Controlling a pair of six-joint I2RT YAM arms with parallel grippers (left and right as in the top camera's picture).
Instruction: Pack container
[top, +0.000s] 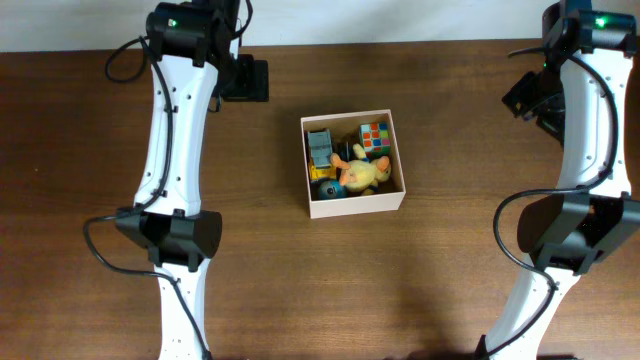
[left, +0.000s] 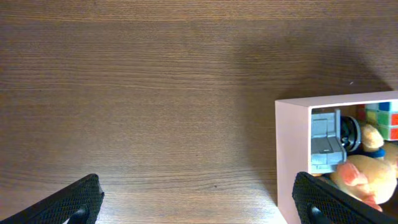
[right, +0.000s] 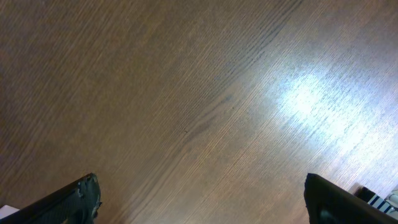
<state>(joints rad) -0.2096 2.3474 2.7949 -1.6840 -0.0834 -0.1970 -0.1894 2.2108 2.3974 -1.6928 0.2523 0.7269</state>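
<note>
Sitting in container (top: 355, 206): plush duck (top: 361, 176), cube (top: 374, 137), gray toy (top: 320, 148).

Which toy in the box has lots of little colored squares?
The puzzle cube, in the top-right corner of the container in the overhead view. The plush duck is plain yellow-orange and the blocky toy is grey.
</note>
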